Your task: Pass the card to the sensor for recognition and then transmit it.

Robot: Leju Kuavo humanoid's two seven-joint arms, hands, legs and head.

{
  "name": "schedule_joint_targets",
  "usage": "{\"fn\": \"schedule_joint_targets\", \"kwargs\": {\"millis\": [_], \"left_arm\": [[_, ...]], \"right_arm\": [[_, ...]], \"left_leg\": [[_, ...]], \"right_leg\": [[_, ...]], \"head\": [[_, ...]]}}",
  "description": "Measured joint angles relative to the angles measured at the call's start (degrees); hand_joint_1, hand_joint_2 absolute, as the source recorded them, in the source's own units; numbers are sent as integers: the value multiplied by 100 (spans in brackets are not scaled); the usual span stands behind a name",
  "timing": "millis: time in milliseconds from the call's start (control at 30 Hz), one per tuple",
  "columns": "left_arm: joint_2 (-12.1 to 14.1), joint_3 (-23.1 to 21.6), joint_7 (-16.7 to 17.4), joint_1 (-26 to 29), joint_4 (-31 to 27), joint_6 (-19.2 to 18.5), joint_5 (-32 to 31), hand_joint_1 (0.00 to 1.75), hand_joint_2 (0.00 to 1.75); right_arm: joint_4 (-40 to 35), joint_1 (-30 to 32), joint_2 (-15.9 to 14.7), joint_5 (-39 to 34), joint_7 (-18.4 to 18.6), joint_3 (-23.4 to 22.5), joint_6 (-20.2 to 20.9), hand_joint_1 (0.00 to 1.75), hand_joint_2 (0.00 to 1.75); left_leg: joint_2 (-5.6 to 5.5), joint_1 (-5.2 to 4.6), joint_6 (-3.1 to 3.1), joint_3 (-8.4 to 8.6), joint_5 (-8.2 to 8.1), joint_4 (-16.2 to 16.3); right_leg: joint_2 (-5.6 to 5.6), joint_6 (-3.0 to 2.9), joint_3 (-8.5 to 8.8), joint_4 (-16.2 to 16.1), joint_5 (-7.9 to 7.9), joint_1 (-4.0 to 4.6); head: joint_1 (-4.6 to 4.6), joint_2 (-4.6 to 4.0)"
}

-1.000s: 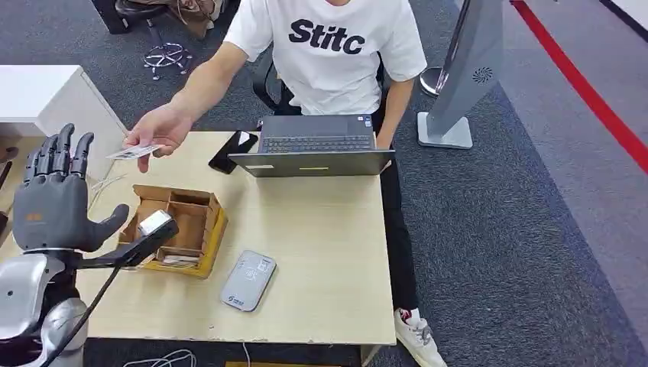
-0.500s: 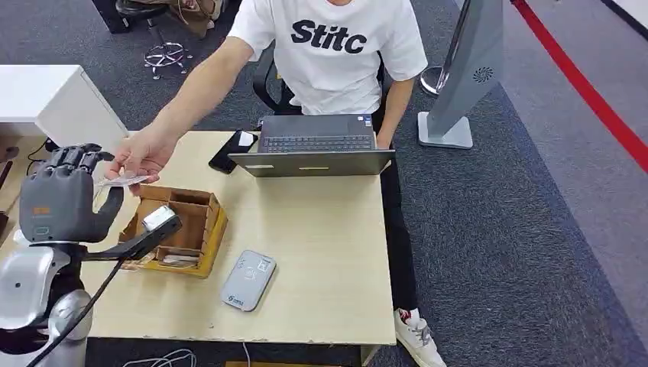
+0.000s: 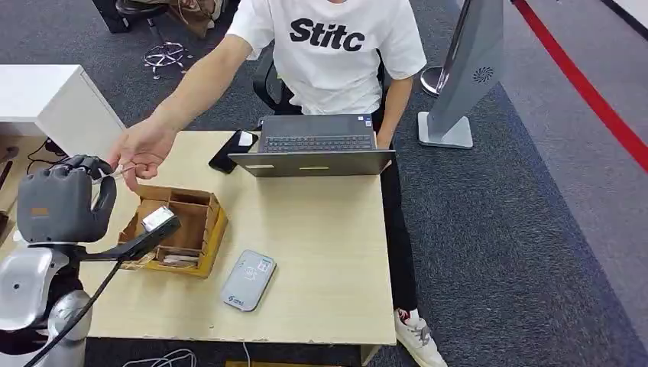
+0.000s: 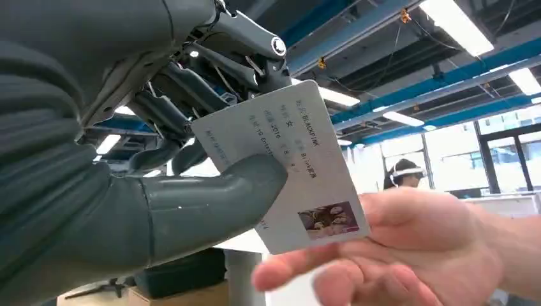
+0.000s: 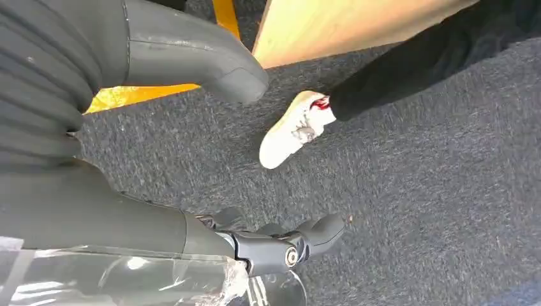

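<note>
My left hand [image 3: 61,200] has gone from spread open to curled, its thumb and fingers now pinching the card [image 4: 290,167] that the person's hand [image 3: 141,149] brought over.

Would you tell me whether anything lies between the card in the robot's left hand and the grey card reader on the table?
The left hand pinches the card, which the person's hand also holds. The cardboard box and the robot's left wrist camera on its mount lie between it and the reader.
</note>
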Motion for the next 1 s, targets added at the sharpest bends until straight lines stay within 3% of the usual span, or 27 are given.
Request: {"fn": "schedule_joint_targets", "kwargs": {"millis": [233,367,600,767,1000], "left_arm": [[-96,4,-490,379,-287,317,879,175,175],[-109,-94,-912,1032,-794,153,1574,175,175],[35,-192,-1071,1565,-1097,80,1821,175,175],[487,-405,-1161,2028,-1113,-155,1978,175,175],[1004,-676,-712,2443,-1069,-755,1978,175,175]], "right_arm": [[-4,49,0,24,-11,28,-57,0,175],[20,83,0,-61,-177,11,61,0,175],[33,103,0,-92,-216,-26,129,0,175],[107,45,0,-2,-269,-179,280,0,175],[262,-195,0,219,-324,-492,636,0,175]], "left_leg": [[5,0,1,-2,-1,0],[7,-1,1,-4,-9,0],[6,0,1,-7,-8,0],[13,2,-1,-5,-7,-1],[12,1,-1,-8,-7,-1]], "right_leg": [[6,0,-2,0,-1,0],[7,3,-7,-1,-4,-1],[4,2,-8,-1,-3,0],[11,1,-9,1,-3,1],[9,2,-10,1,-3,1]], "head": [[-2,0],[2,0],[0,0],[2,0],[-2,0]]}}
